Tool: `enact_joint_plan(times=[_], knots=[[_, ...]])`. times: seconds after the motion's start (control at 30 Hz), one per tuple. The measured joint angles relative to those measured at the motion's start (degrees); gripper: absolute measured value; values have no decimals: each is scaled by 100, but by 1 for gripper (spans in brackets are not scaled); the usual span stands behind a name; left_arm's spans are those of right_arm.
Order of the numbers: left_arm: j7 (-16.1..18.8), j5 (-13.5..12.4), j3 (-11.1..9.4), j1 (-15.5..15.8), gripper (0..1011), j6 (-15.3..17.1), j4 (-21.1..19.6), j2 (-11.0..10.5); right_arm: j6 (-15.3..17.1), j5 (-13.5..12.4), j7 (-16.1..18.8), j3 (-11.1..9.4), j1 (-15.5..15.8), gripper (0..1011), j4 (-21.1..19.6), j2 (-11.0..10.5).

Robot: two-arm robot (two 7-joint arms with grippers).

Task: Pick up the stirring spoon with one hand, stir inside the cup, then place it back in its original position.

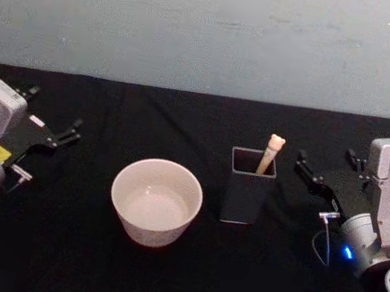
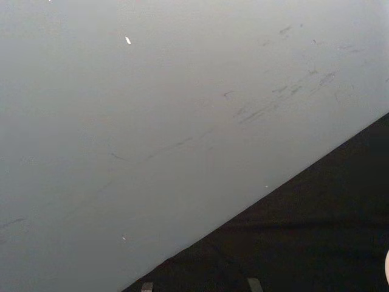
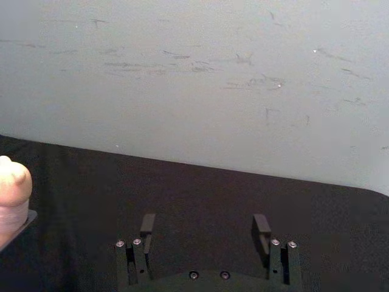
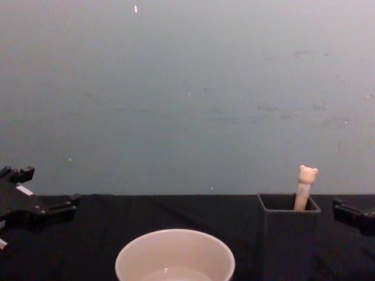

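The stirring spoon (image 1: 271, 153) stands in a dark square holder (image 1: 248, 187) on the black bench (image 1: 69, 260), leaning against the holder's back right corner, with only the cream handle and its little bear head showing above the rim. The cup (image 1: 156, 201) sits to the holder's left, close by but not touching, and looks empty or nearly so.

Neither arm has taken anything yet. The right tool (image 1: 326, 173) hovers just to the right of the holder, fingers spread wide with nothing between them; the right wrist view shows the two fingers (image 3: 261, 231) well apart over bare cloth, with the bear head at the frame's edge. The left tool (image 1: 49, 137) waits at the left side of the bench, well apart from the cup, also spread and empty.

The pick-up looks like the risky part. The handle is thin and tilted, and only a short length stands clear of the holder, so a grasp that comes in low could strike the holder's rim and push or tip the box, perhaps into the cup. A grip on the rounded bear head alone might slip. Lifting at an angle could also drag the hidden metal end against the inner wall and pull the holder along
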State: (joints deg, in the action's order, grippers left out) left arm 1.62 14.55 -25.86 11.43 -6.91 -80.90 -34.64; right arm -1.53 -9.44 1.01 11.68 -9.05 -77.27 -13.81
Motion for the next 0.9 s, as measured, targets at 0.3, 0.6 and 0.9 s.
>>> enact_joint_plan(times=[0.3, 0.6, 0.9], knots=[[0, 0, 0, 0, 1001, 0, 0, 0, -5, -2, -3, 6, 0, 1000, -6, -5], [0, 0, 0, 0, 1001, 0, 0, 0, -10, -4, -8, 6, 0, 1000, -12, -7], [0, 0, 0, 0, 1001, 0, 0, 0, -11, -5, -8, 6, 0, 1000, -13, -7]])
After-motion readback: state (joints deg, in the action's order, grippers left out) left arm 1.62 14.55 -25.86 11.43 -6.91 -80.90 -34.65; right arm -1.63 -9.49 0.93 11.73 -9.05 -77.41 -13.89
